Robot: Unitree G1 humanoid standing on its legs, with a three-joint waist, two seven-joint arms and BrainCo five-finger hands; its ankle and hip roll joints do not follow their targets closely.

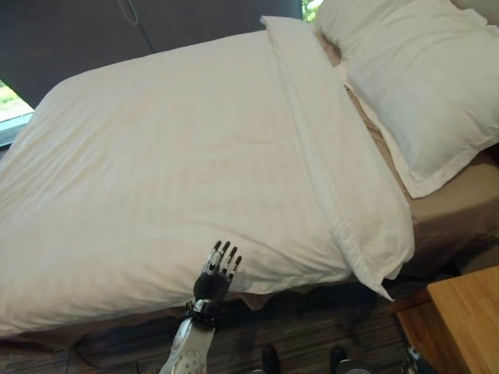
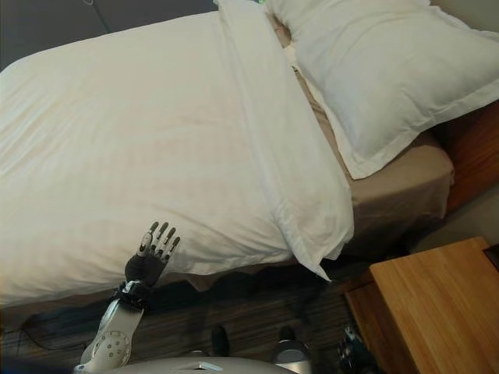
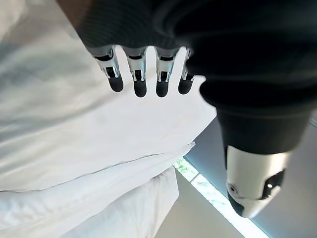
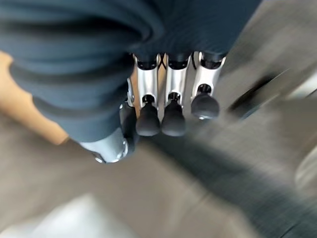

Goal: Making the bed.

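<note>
Left hand (image 1: 217, 274) fingers straight and spread over duvet (image 1: 171, 171) edge, right hand (image 4: 163, 106) fingers relaxed, empty

Duvet (image 1: 171, 156) white cloth, faint woven stripes, matt; pillow (image 1: 413, 78) smooth white cloth; bedside table (image 2: 437, 312) smooth wood.

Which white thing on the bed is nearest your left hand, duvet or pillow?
The duvet; the left hand is at its near edge, the pillow lies far off.

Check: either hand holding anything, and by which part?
Nothing held. Left hand hovers open at the duvet's near edge; right hand is nearly closed, over the floor.
</note>
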